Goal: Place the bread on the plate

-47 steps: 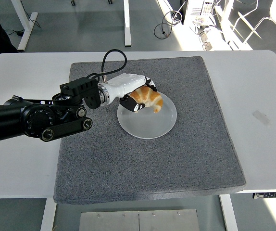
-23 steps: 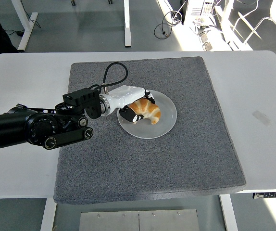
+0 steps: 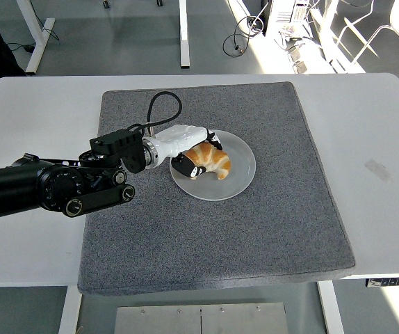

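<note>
Head view: since a second ago, we see the left hand (image 3: 194,154) has lowered the bread (image 3: 211,161) onto the plate (image 3: 238,182), frame centre. Fingers remain curled around the bread on the grey mat (image 3: 255,229).

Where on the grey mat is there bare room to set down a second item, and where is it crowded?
Free: the mat between the plate and the table's near edge, and the strip right of the plate. Crowded: the mat's left side, where the left hand holds the croissant on the plate.
</note>
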Robot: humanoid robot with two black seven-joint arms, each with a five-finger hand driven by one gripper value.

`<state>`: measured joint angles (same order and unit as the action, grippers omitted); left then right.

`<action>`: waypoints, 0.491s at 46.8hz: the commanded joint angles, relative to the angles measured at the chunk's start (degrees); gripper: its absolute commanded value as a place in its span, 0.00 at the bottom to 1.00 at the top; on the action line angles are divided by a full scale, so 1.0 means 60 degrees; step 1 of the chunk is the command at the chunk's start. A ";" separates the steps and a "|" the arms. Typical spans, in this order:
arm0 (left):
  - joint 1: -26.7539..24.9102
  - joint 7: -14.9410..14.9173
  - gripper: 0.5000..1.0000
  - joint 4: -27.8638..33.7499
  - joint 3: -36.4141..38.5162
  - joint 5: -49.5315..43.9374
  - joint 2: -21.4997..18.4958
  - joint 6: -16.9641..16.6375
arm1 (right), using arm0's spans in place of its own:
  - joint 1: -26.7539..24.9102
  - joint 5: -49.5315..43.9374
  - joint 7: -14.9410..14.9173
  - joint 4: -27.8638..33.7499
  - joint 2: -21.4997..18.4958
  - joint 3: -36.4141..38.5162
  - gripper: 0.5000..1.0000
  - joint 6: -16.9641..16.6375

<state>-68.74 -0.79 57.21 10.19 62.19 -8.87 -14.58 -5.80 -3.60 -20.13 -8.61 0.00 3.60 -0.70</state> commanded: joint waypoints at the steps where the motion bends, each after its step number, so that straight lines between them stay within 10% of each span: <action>1: -0.0013 0.0000 0.62 0.0001 -0.0028 -0.0023 0.0014 -0.0002 | 0.0000 0.0000 0.0000 0.0000 0.0000 0.0000 1.00 -0.0015; 23: 0.0001 0.0000 0.70 0.0016 -0.0540 -0.0037 -0.0104 -0.0192 | 0.0000 0.0000 0.0000 0.0000 0.0000 0.0000 1.00 0.0000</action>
<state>-68.68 -0.79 57.29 8.18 62.01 -9.18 -15.04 -5.80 -3.60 -20.13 -8.61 0.00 3.60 -0.70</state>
